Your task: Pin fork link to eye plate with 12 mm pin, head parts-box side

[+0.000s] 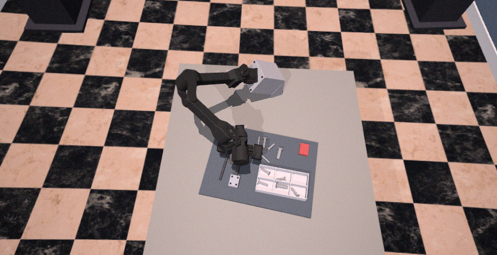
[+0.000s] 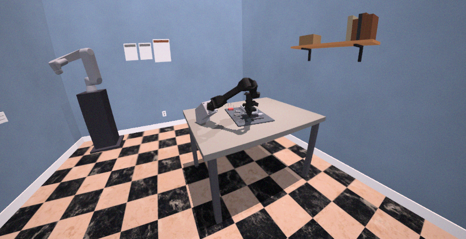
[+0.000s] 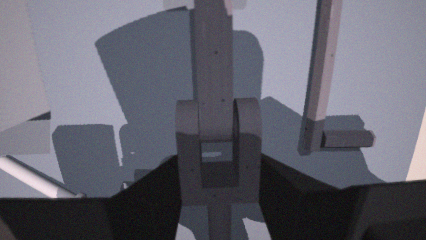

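My gripper [image 1: 240, 155] hangs over the left part of the dark mat [image 1: 256, 175] and is shut on the grey fork link [image 3: 218, 150]. In the wrist view my dark fingers flank the fork's two cheeks. A grey bar [image 3: 212, 55] runs from between the cheeks away from me; I cannot tell whether it is part of the eye plate. A small white plate with holes [image 1: 234, 180] lies on the mat in front of the gripper. Several loose pins [image 1: 279, 152] lie to the gripper's right. In the top view the fork is hidden under the gripper.
A white parts box [image 1: 282, 182] with several pins sits on the mat's right front. A red block [image 1: 303, 149] lies at the mat's far right. A thin L-shaped bar [image 3: 320, 75] lies beside the fork. The arm's grey base box [image 1: 266, 77] stands at the table's back.
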You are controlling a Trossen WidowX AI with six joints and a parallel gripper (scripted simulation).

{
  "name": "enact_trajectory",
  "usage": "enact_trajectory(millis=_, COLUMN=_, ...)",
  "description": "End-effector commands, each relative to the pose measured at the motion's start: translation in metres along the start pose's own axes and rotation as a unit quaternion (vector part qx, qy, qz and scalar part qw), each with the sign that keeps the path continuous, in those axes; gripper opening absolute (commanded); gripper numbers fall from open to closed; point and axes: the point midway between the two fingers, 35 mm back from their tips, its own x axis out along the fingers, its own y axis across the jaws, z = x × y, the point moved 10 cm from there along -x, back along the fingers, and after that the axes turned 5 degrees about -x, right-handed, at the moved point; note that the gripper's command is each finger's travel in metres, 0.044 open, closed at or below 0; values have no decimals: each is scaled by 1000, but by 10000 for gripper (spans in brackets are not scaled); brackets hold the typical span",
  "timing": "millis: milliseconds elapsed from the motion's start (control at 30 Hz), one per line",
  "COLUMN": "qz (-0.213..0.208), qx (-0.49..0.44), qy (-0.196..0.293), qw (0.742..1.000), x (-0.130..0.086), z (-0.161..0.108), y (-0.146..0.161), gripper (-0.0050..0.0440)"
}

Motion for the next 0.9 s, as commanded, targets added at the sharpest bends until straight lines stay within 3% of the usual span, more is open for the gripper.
enact_trajectory(millis=0, qz=3, qx=0, qy=-5, qw=1000, x=-1, z=1, y=-1, gripper=-50)
enact_trajectory(millis=867, qz=3, qx=-1, qy=-5, qw=1000, x=6, z=0, y=0, gripper=-50)
